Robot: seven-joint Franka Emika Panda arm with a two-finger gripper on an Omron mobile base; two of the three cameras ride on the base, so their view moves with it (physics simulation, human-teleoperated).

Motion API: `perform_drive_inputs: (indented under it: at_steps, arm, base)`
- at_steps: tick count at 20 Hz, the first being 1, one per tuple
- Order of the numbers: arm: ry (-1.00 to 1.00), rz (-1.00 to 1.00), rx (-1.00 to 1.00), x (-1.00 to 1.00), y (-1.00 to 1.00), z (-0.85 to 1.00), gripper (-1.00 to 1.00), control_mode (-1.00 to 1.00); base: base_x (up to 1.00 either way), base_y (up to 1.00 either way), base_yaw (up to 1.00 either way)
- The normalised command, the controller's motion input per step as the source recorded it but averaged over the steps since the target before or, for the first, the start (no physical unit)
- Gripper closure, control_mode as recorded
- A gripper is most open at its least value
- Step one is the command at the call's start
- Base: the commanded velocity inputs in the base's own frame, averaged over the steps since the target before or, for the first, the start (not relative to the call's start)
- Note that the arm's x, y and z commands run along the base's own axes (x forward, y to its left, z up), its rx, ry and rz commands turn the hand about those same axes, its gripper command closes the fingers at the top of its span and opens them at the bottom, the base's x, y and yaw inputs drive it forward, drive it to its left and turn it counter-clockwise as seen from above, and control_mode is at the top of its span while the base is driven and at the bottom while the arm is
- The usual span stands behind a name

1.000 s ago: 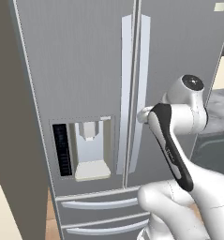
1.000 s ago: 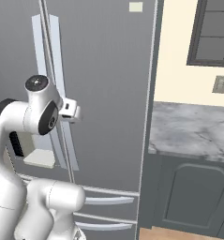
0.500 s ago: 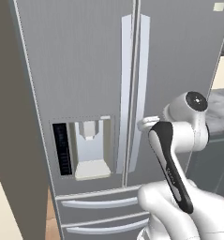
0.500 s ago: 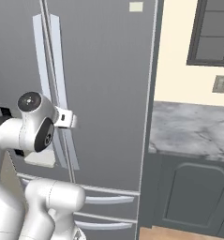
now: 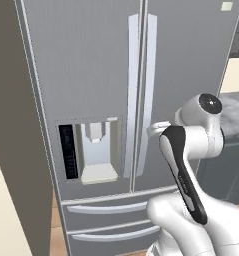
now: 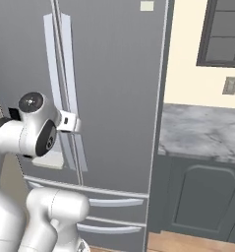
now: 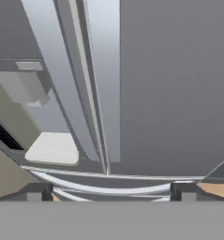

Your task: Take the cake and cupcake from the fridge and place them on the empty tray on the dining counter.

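The grey steel fridge (image 5: 91, 60) (image 6: 114, 74) stands right in front of me with both doors shut, so the cake and cupcake are hidden. My gripper (image 5: 156, 131) (image 6: 72, 123) hovers close to the right door's long pale handle (image 5: 150, 75) (image 6: 67, 49), at about the height of the dispenser. In the hand view the gripper (image 7: 111, 191) is open, its fingertips (image 7: 38, 191) far apart with nothing between them, and the handle (image 7: 104, 70) runs up the middle ahead. The tray and the dining counter are out of view.
The water dispenser panel (image 5: 91, 150) sits on the left door, with two drawers (image 5: 108, 207) below. To the fridge's right a marbled counter (image 6: 202, 130) tops dark cabinets (image 6: 202, 197). A dark side panel (image 5: 11, 150) flanks the fridge on the left.
The arm's upper joint and hand have sunk a little in front of the right door. The jaws have stayed wide open.
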Motion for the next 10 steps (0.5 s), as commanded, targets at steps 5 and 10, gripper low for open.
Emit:
perform_drive_inputs:
  at_steps: [5, 10]
  arm:
    - [0.00, 0.00, 0.00, 0.00, 0.00, 0.00, -1.00, 1.00]
    - [0.00, 0.00, 0.00, 0.00, 0.00, 0.00, -1.00, 1.00]
  base:
    - [-0.25, 0.41, 0.00]
    - [-0.46, 0.12, 0.00]
